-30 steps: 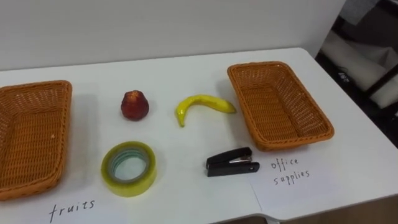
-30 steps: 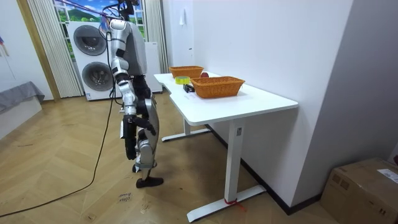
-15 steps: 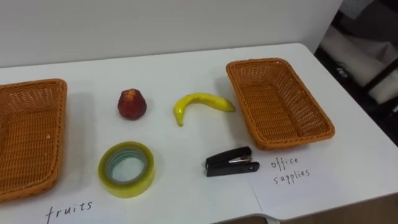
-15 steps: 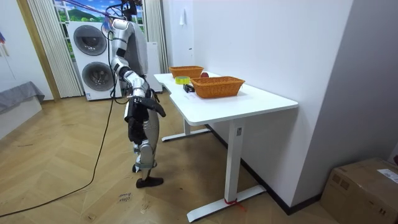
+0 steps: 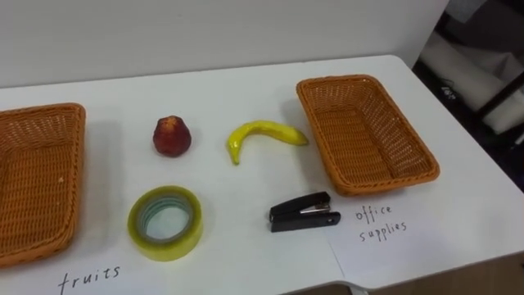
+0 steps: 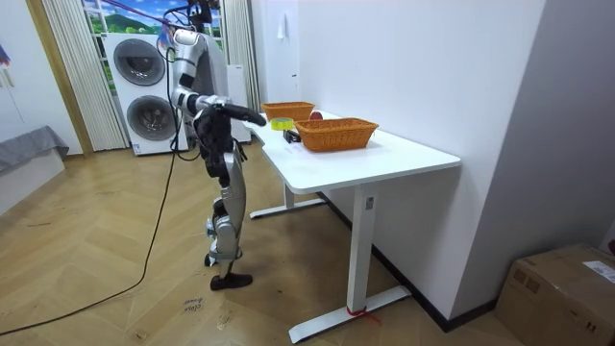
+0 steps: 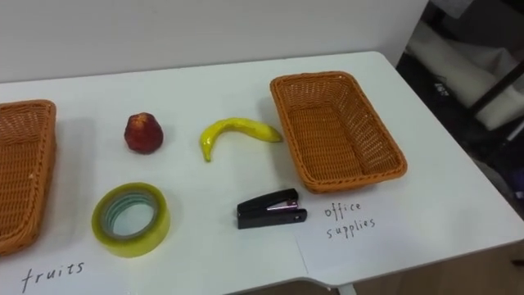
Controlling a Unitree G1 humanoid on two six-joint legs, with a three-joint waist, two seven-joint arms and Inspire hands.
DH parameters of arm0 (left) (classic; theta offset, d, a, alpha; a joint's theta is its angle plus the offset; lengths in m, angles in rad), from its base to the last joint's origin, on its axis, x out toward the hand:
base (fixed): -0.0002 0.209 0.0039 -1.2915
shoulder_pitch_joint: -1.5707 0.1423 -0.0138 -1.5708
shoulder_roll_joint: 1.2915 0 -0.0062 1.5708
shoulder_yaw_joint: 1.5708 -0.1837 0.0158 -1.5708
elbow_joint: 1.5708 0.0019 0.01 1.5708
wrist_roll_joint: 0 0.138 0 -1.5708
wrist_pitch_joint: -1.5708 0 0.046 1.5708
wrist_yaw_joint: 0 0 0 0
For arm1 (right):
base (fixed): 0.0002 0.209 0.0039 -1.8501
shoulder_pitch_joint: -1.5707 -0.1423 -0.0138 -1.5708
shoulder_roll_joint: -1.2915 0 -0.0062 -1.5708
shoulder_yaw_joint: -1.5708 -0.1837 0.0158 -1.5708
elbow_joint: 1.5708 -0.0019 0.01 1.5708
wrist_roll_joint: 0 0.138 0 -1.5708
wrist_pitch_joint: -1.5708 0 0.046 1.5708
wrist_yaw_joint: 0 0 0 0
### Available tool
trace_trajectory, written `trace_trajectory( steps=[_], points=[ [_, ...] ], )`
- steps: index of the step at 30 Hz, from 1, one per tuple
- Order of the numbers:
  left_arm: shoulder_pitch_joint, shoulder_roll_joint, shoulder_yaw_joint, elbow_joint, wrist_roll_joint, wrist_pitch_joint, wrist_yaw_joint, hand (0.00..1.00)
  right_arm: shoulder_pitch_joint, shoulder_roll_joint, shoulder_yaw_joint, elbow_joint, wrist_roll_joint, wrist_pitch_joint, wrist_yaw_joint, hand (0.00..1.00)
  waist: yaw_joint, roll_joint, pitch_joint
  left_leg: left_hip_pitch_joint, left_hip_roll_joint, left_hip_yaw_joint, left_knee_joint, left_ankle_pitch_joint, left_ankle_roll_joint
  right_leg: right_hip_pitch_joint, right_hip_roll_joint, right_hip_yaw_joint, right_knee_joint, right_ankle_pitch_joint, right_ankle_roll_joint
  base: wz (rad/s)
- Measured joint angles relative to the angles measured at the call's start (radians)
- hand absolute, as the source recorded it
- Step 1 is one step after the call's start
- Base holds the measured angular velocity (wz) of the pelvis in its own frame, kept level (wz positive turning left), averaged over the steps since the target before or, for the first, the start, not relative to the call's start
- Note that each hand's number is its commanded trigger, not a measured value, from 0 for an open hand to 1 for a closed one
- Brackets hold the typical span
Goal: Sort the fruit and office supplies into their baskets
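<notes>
Since both baskets are showing nothing inside and all four items are lying loose on the table (image 5: 246, 90), the sorting is only starting, by my reading: this is the reach for a first pick. Seen from the room, the robot is standing at the table's side with its right hand (image 6: 258, 118) hovering level just at that edge; I cannot tell how its fingers are set. Just beyond the hand, the stapler (image 5: 304, 218) and the tape roll (image 5: 166, 246) are lying closest, with the banana (image 5: 264, 135) and the red fruit (image 5: 171, 136) sitting farther out. The office-supplies basket (image 5: 385, 185) is sitting off to the hand's right, the fruit basket (image 5: 78, 172) off to its left. The next move is probably calling for the hand to go forward and down over the stapler, fingers spread before closing across its low, narrow body. Room is looking generous: the items are lying well apart, though the table edge is running close behind the stapler, and the basket's raised rim is asking for a lift, not a slide
</notes>
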Motion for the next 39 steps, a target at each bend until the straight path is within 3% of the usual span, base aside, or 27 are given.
trace_trajectory(
  steps=[7, 12, 21, 29, 35, 39],
  points=[
    [-0.023, 0.004, -0.020, 0.068, -0.002, -0.018, 0.000, 0.00, -0.007, -0.001, 0.039, -0.170, -0.174, -0.007, -0.008, 0.00, 0.009, -0.005, 0.0022, 0.002, -0.001, 0.001, 0.000, 0.000, 0.000, 0.001, 0.002, -0.001, -0.001, 0.000, 0.000, 0.00],
    [-0.021, 0.004, -0.034, 0.075, -0.001, -0.018, 0.000, 0.00, -0.017, -0.001, 0.056, -0.264, -0.218, -0.006, -0.004, 0.00, 0.028, -0.016, 0.0026, -0.004, -0.001, 0.001, 0.000, 0.000, 0.000, -0.006, 0.000, -0.009, -0.001, 0.000, 0.001, 0.00],
    [-0.026, 0.004, -0.058, 0.087, 0.011, -0.018, 0.000, 0.00, -0.115, -0.028, 0.124, -0.334, -0.296, -0.006, 0.038, 0.00, 0.058, -0.012, 0.0013, -0.013, -0.001, 0.001, 0.006, 0.000, 0.000, -0.010, 0.002, -0.010, -0.002, 0.004, 0.000, 0.00],
    [-0.030, 0.000, -0.058, 0.111, 0.053, -0.016, -0.002, 0.00, -0.170, -0.040, 0.217, -0.384, -0.383, -0.006, 0.149, 0.00, 0.087, -0.003, 0.0007, -0.015, 0.000, -0.001, 0.008, 0.000, 0.000, -0.010, 0.001, -0.014, -0.002, 0.005, -0.001, 0.01],
    [-0.030, -0.010, -0.059, 0.113, 0.080, 0.000, -0.014, 0.00, -0.171, -0.041, 0.303, -0.405, -0.604, -0.001, 0.293, 0.00, 0.095, 0.003, 0.0003, -0.009, 0.001, -0.013, 0.009, 0.000, 0.000, 0.011, -0.005, -0.030, -0.020, 0.011, -0.001, 0.06],
    [-0.030, -0.010, -0.059, 0.105, 0.100, 0.016, -0.019, 0.00, -0.171, -0.041, 0.325, -0.414, -0.643, 0.025, 0.386, 0.00, 0.099, 0.002, 0.0003, -0.009, 0.000, -0.018, 0.010, 0.000, 0.000, 0.018, -0.010, -0.047, -0.026, 0.010, -0.001, 0.11]
  ],
)
